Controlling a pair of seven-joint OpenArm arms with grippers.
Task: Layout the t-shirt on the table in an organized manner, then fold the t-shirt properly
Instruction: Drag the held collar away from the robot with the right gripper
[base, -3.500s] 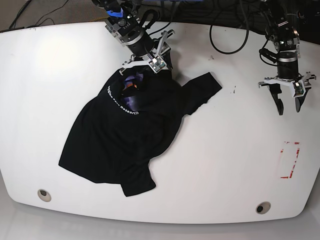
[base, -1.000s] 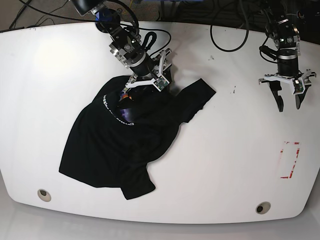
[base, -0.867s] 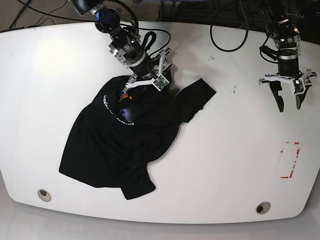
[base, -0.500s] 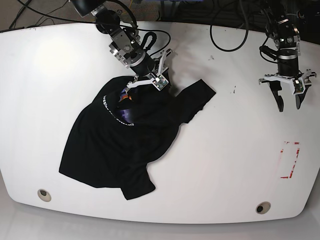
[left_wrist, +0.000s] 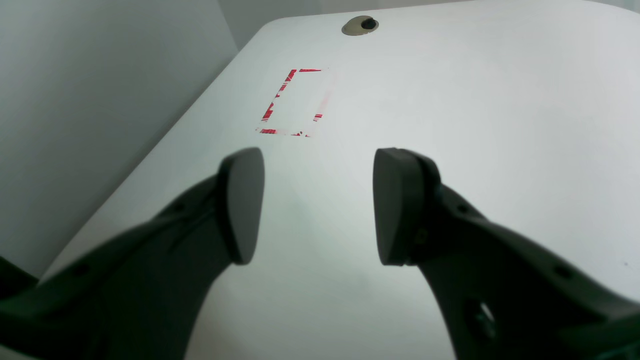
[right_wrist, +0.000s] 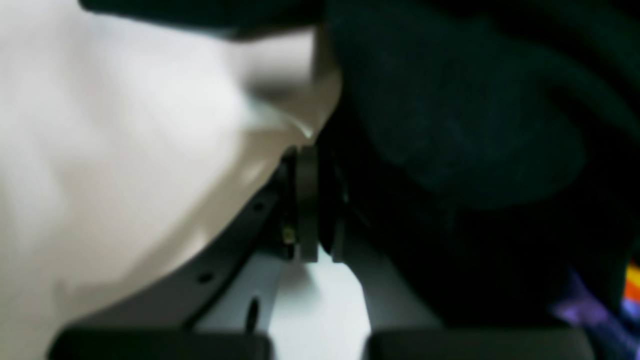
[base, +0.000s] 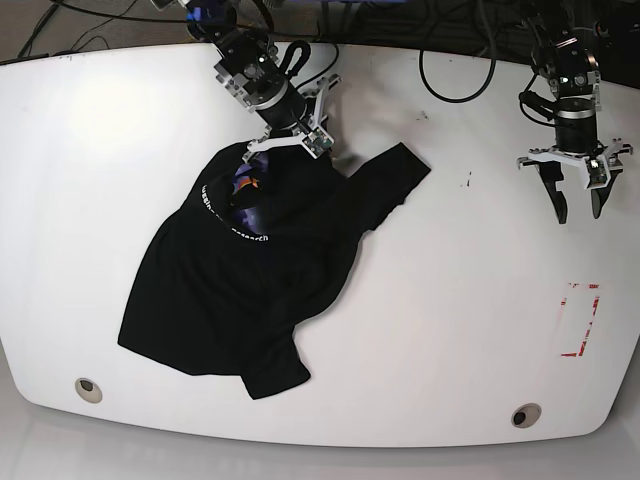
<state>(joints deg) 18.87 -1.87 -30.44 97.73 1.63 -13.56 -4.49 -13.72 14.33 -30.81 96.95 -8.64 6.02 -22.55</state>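
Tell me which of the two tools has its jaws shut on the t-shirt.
The right tool, at the t-shirt's collar edge. The left tool hangs open over bare table, far from the cloth.

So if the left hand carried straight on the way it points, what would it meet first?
Bare table. The open left hand points down at empty white surface, short of the red outline, as far as depth shows.

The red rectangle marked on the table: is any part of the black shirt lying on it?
No: in the base view the t-shirt lies far across the table from the red outline, which is bare.
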